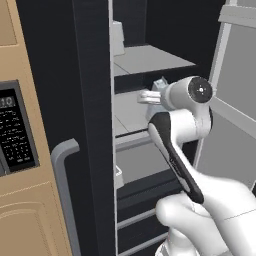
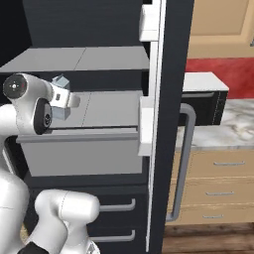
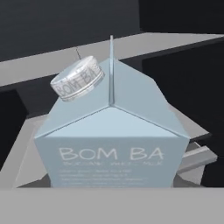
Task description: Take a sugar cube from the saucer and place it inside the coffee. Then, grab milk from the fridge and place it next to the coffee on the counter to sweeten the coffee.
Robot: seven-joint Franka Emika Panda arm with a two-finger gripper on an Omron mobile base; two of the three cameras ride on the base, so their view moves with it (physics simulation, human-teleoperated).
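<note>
The milk carton (image 3: 111, 144) fills our hand view dead ahead, upright, its gabled top and ribbed white cap (image 3: 78, 78) above the printed face that looks straight back at us. Its long axis runs vertical, so a grip across its side walls suits it. In the right base view we see the milk carton (image 2: 60, 93) on a light-grey shelf (image 2: 106, 106) inside the open fridge (image 2: 171, 74), just beyond the end of our arm; in the left base view its top peeps out past the wrist (image 1: 160, 85). The gripper sits right at the carton, but our fingertips are not visible in the hand view and both base views show them only small beside the carton, so we cannot tell whether the jaws are spread around the carton or already pinching it. We judge that the sugar step lies behind us and the fetch is under way: the carton lies straight along the gripper's line, very close.
</note>
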